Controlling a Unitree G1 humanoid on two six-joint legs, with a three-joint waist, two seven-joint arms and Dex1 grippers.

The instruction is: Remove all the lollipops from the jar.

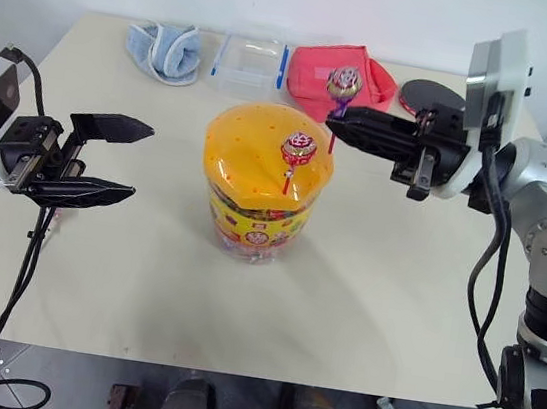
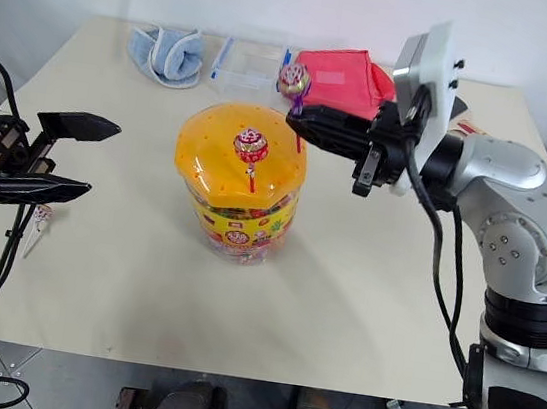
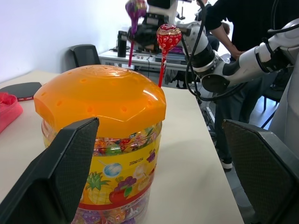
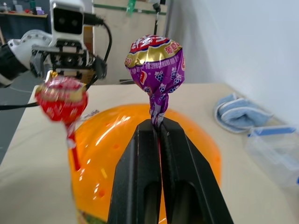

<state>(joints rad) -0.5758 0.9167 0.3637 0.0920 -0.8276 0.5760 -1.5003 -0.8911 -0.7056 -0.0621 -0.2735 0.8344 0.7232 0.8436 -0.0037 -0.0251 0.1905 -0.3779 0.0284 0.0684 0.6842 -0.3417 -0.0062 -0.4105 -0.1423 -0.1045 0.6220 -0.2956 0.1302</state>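
Observation:
The jar [image 1: 257, 217], a clear tub with a yellow label and a domed orange lid [image 1: 250, 151], stands mid-table. A red-stick lollipop [image 1: 298, 149] stands upright in a hole in the lid. My right gripper [image 1: 332, 125] is shut on the stick of a purple lollipop [image 4: 155, 63], holding it above and just behind the lid's far right edge. My left gripper [image 1: 141, 161] is open, level and empty, a short way left of the jar. A small wrapped lollipop on a white stick [image 2: 37, 222] lies on the table below the left gripper.
Along the back edge lie a blue cloth [image 1: 165, 49], a clear box with blue clips [image 1: 251, 65], a red pouch [image 1: 315, 79] and a black round object [image 1: 425, 91]. A person [image 3: 243, 18] stands beyond the table in the left wrist view.

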